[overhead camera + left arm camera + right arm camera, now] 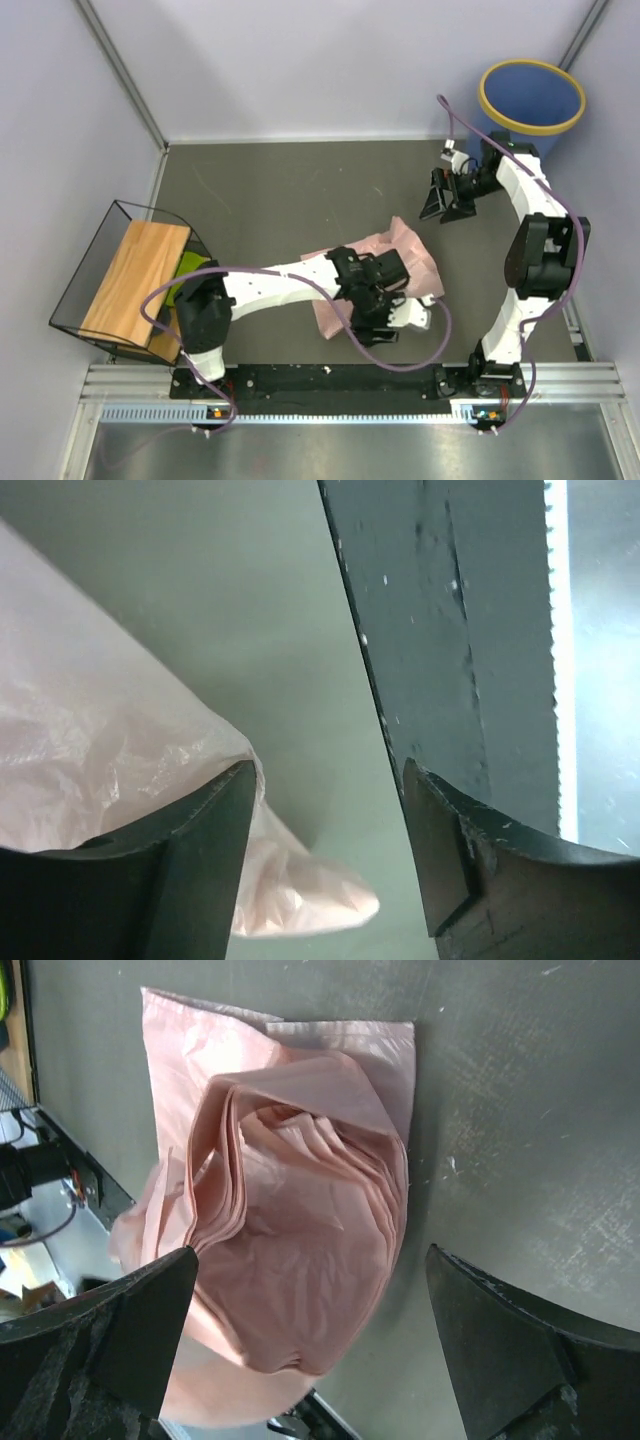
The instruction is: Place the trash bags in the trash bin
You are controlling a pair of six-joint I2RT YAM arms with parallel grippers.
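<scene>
— Though the left arm's wrist covers part of it in the overhead view, the heap of thin, pale pink, crinkly plastic trash bags (412, 243) lies mid-table on the dark grey mat (280, 200). Bin?
— Round blue plastic trash bin (530, 92), yellow rim, far right corner. Well apart from the bags. Overhead view only.
— Left gripper (392, 318)?
— Overhead: at the heap's near edge, jaws hard to read. Its wrist camera settles it: spread wide, clamped on nothing. A fold of bag (110, 750) lies against one finger (200, 870). Bare mat fills the gap, with the black rail (450, 630) of the table's near edge beyond.
— Right gripper (445, 208)?
— Overhead: above the mat between heap and bin, touching neither. Wrist camera: fingers far apart, nothing held, looking down on the bags (300, 1190). It shows them layered and folded over, one flat straight edge along the top. That detail is lost overhead.
— Anything else?
— Black wire basket (80, 265) with a wooden board (135, 280), left side. Overhead, and partly in the right wrist camera.
</scene>
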